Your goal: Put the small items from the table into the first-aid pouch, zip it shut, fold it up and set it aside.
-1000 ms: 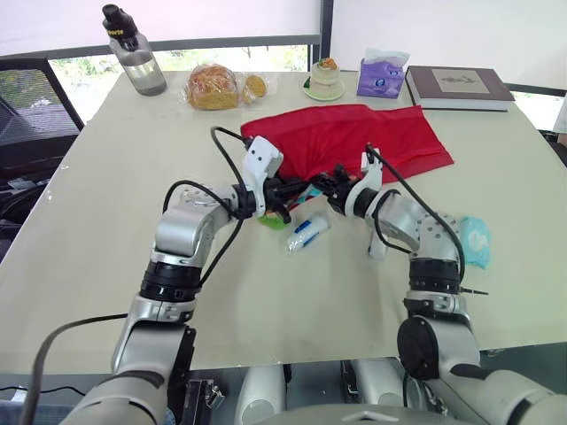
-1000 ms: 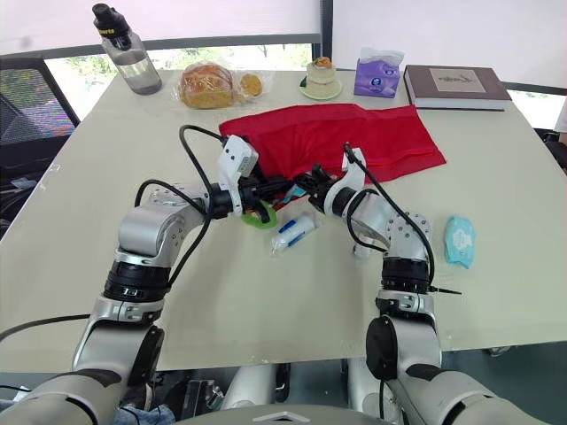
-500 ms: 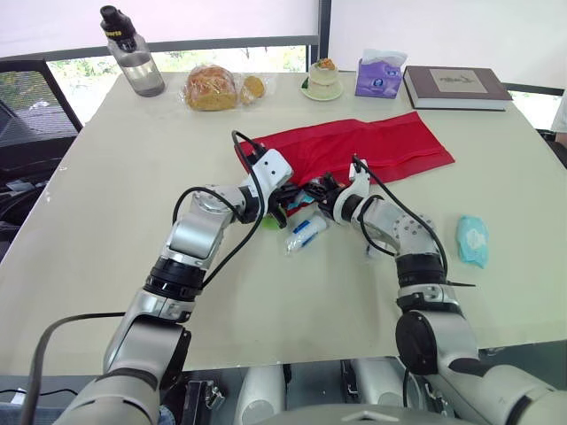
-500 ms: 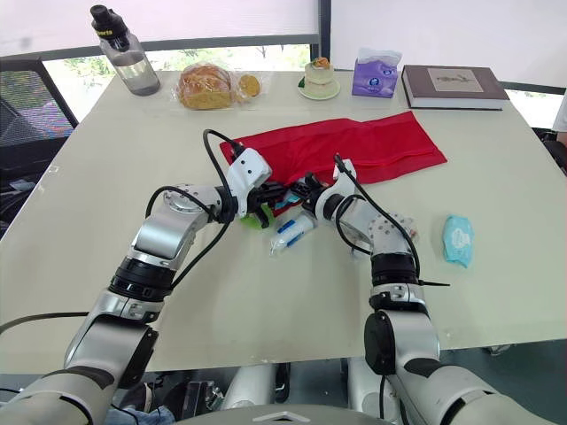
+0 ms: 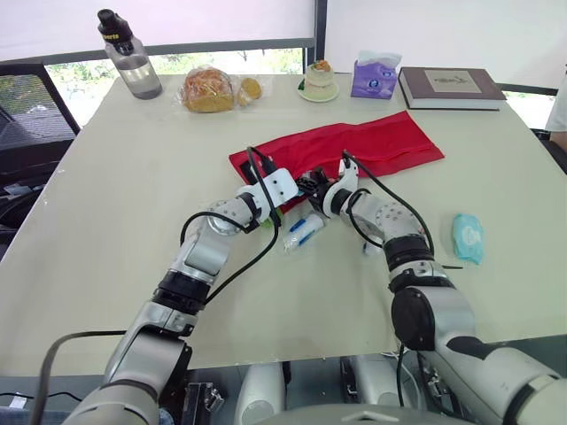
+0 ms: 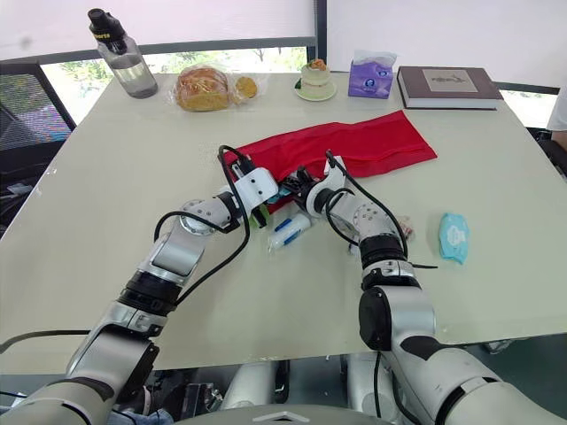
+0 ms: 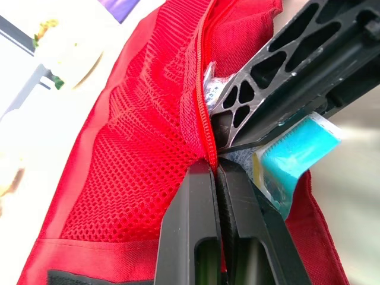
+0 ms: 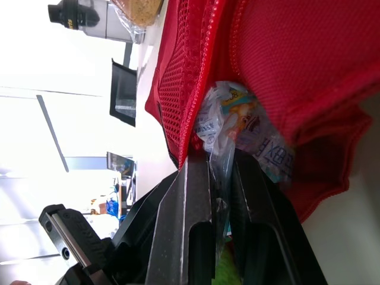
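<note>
Pouch (image 5: 381, 146) of red mesh is seen on the bench (image 5: 106, 230) in the head views, both jaws met at its open corner. In the left wrist view the left jaws are clenched on its zipper edge. In the right wrist view a clear packet (image 8: 234, 127) is gripped by the right jaws at its mouth.

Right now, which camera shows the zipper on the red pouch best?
The left wrist view: the zipper runs close up, teeth plain, its edge pinched in the left gripper. The right wrist view shows a stretch of it beside a clear packet. In the head views the red pouch is too small to show it.
</note>
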